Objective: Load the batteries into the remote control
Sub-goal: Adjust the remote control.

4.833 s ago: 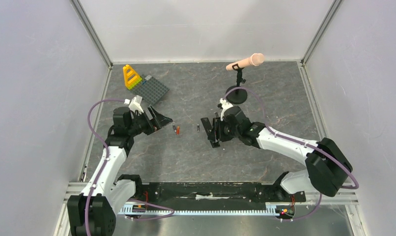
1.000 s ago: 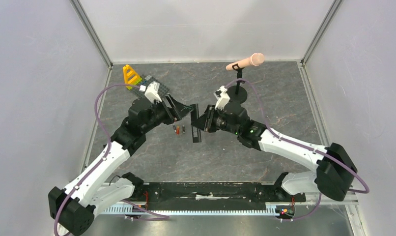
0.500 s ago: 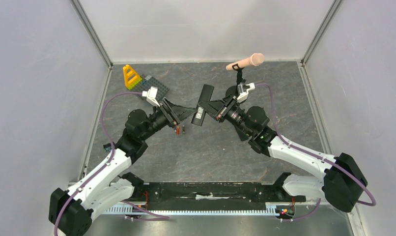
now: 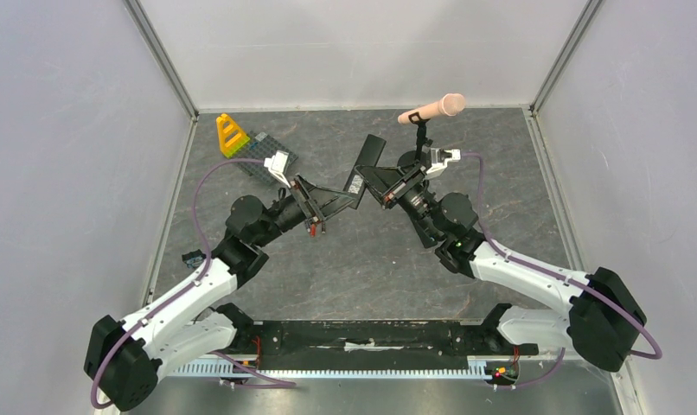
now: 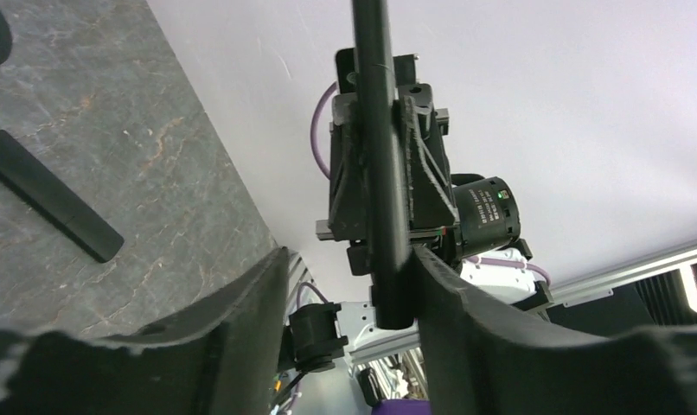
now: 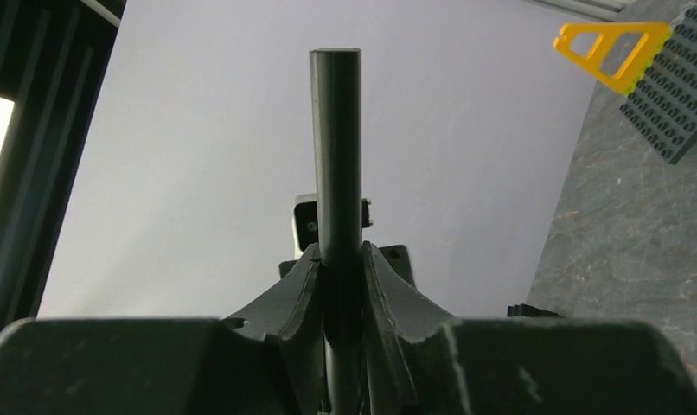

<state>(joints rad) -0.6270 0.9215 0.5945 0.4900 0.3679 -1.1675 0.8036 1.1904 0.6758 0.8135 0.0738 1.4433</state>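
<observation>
Right hand (image 4: 367, 179) clamps the remote control (image 4: 371, 152), long axis slanting toward the far-right.

Remote (image 4: 368, 156) above table (image 4: 371, 259) ctr; batteries (image 4: 311, 227) front-left, mic (image 4: 431, 110) behind-right.

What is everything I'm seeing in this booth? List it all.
remote control: one, black, held above the table by the right pincer
batteries: at least two show, one red-orange, on the table by the left pincer
flat bar: one, black, lying on the table, seen by left wrist and top views
microphone: one, pink, on black stand, far side
triangle brick: one, yellow, far left
studded plate: one, grey, next to the brick
table: one, dark grey, stone-patterned
right pincer: black, shut on the remote control
left pincer: black, open around the remote's near end
</observation>
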